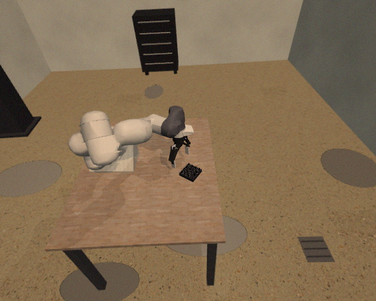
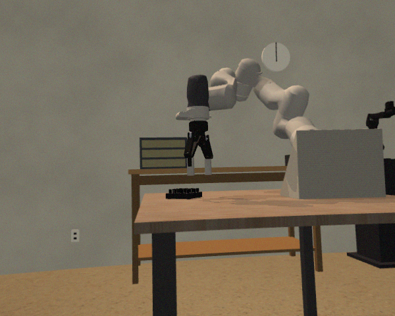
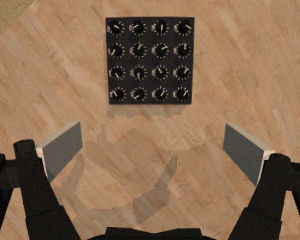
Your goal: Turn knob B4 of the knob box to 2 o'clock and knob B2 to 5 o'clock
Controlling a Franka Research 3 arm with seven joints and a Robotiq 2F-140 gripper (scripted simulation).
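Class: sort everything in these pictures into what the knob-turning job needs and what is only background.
Needed: knob box on the table; gripper, fingers wide open and holding nothing.

Background: black drawer cabinet, wooden shelf bench, wall clock, floor vent.

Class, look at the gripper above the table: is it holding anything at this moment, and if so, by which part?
Nothing is held. The gripper hangs open above the table, its fingers spread wide, well clear of the knob box.

black knob box (image 3: pixel 150 60) with white-lined knobs, on light wood-grain table (image 3: pixel 244 60)
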